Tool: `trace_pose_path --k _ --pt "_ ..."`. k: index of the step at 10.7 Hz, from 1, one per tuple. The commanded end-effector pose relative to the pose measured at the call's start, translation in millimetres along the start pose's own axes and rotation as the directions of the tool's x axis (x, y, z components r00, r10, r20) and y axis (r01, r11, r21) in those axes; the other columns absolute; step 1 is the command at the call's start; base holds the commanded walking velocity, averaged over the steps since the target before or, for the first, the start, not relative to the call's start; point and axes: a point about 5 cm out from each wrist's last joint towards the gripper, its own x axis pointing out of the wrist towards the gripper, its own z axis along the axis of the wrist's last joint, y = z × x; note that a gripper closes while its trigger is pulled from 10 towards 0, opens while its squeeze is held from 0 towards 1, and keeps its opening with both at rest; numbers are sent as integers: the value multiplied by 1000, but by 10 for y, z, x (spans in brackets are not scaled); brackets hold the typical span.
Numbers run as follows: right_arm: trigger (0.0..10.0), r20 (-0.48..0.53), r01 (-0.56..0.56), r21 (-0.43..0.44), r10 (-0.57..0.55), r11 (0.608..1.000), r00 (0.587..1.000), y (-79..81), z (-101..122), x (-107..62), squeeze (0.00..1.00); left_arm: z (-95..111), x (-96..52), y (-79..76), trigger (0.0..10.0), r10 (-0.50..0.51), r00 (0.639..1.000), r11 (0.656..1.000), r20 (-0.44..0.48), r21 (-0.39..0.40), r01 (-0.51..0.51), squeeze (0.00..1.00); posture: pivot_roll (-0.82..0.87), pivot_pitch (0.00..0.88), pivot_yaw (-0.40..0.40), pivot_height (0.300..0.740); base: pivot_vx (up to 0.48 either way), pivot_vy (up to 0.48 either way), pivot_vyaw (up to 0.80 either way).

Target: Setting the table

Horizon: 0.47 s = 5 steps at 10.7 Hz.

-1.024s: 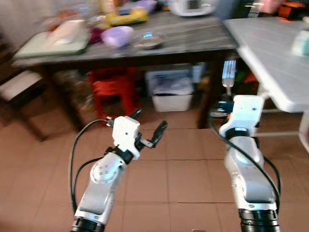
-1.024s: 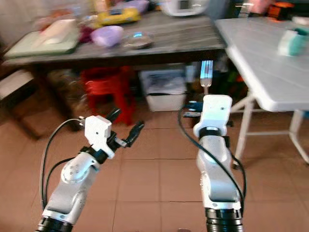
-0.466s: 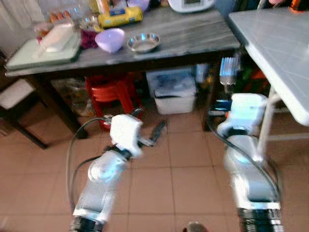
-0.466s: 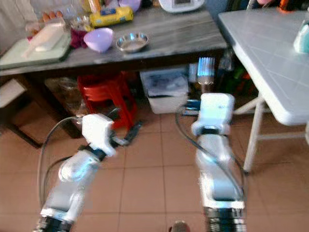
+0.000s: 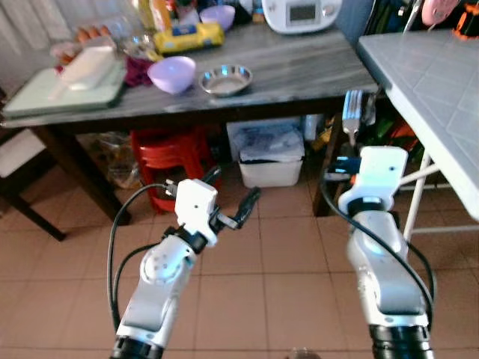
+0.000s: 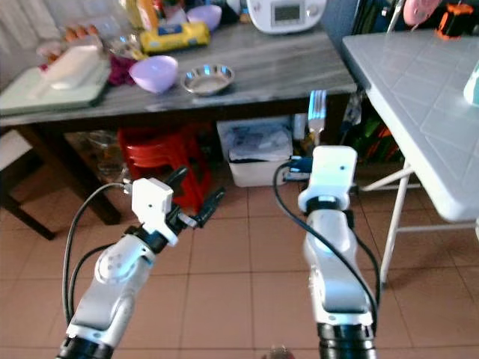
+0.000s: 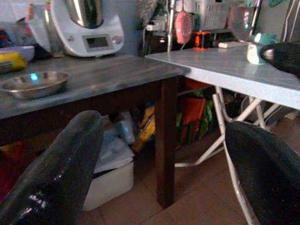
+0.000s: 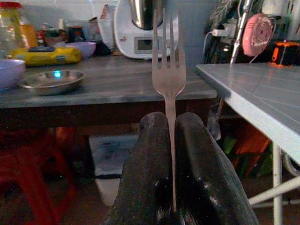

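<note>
My right gripper (image 8: 170,123) is shut on a silver fork (image 8: 168,75), which stands upright with its tines up (image 5: 352,114), held in front of the dark table's right leg. My left gripper (image 5: 232,200) is open and holds nothing, raised over the tiled floor. The dark wooden table (image 5: 299,56) carries a small steel bowl (image 5: 225,76), a purple bowl (image 5: 171,73) and a yellow pack (image 5: 188,36). A white folding table (image 5: 430,82) stands to the right, with a teal cup (image 7: 256,46) on it.
Under the dark table stand a red stool (image 5: 174,146) and a white bin (image 5: 272,153). A white kitchen machine (image 5: 301,13) is at the table's back. A green tray with a white container (image 5: 63,78) lies at its left end. A dark chair (image 5: 19,161) stands left.
The view has shifted and sharpened as the camera moved; the tables sit a little lower in the picture. Both arms keep the same pose and the fork stays gripped.
</note>
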Motion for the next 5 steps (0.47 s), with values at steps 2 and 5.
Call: trace_pose_path --k 2,5 --pt "10000 14 -9 7 9 1000 1000 28 36 3 0 -13 -23 16 10000 12 1000 1000 -8 13 -12 0 -159 105 92 740 309 0 781" --pt "10000 9 -16 -10 16 1000 1000 -18 -17 -87 0 -28 -112 315 10000 169 985 982 -26 92 -166 0 -162 102 93 740 261 0 594"
